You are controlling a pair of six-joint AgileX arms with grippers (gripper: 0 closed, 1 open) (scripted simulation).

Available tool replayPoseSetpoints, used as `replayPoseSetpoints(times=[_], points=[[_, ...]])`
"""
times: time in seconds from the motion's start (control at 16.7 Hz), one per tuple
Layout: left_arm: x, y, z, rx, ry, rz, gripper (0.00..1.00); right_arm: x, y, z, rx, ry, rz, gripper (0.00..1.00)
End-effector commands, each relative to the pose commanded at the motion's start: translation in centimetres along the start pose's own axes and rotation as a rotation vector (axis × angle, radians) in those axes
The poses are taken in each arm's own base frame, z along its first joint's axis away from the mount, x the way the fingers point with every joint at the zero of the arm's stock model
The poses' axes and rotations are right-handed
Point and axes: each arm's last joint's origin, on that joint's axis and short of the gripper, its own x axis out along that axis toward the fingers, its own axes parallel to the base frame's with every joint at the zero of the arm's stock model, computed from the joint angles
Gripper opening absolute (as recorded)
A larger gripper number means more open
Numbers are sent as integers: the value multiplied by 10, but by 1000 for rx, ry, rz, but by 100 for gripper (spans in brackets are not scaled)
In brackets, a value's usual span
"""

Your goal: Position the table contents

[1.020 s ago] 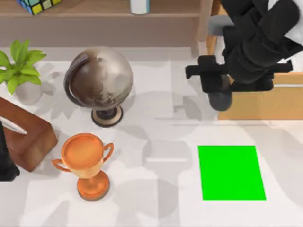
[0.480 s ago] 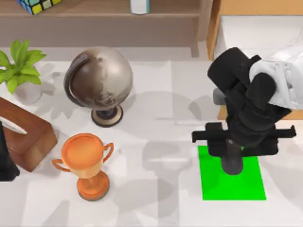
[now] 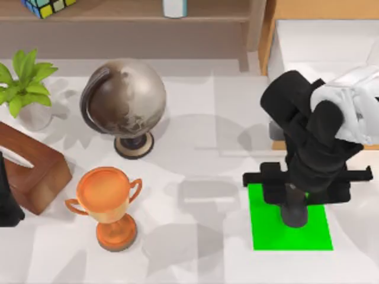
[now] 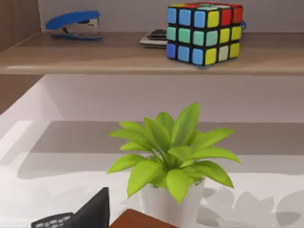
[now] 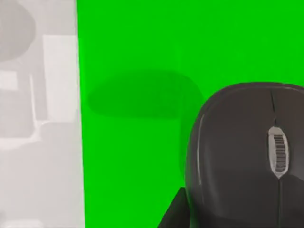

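Observation:
The small black mouse [image 3: 294,214] hangs over the bright green mat [image 3: 266,232] on the white table [image 3: 195,254], at the front right. My right gripper [image 3: 295,206] is shut on it from above. In the right wrist view the mouse [image 5: 247,156] shows its scroll wheel, and its shadow falls on the mat [image 5: 137,47] beside it, so it looks slightly raised. One dark fingertip [image 5: 173,214] presses its side. My left arm [image 3: 7,204] stays parked at the table's left edge.
A grey-brown globe [image 3: 124,100] stands at the back left, with an orange trophy [image 3: 106,201] in front of it. A potted plant [image 3: 26,83] and a wooden box [image 3: 29,168] sit at far left. A shelf behind carries a Rubik's cube [image 4: 204,31].
My right arm carried the mouse from the back right forward over the green mat, then shifted a little nearer the front. The left arm has not moved.

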Motion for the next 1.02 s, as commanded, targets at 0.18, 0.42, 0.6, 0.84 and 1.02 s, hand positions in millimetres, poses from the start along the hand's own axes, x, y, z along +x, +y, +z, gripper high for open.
replayPoseSetpoints(times=[0.18,0.42,0.6,0.84,1.02], points=[[0,0,0,0,0,0,100,-1,0,0,0,-4,3,0],[0,0,0,0,0,0,100,-6,0,2,1,-27,17,0],[0,0,0,0,0,0,100,-11,1,4,3,-50,30,0],[0,0,0,0,0,0,100,-17,2,6,4,-79,47,0],[0,0,0,0,0,0,100,-20,3,7,4,-94,56,0]])
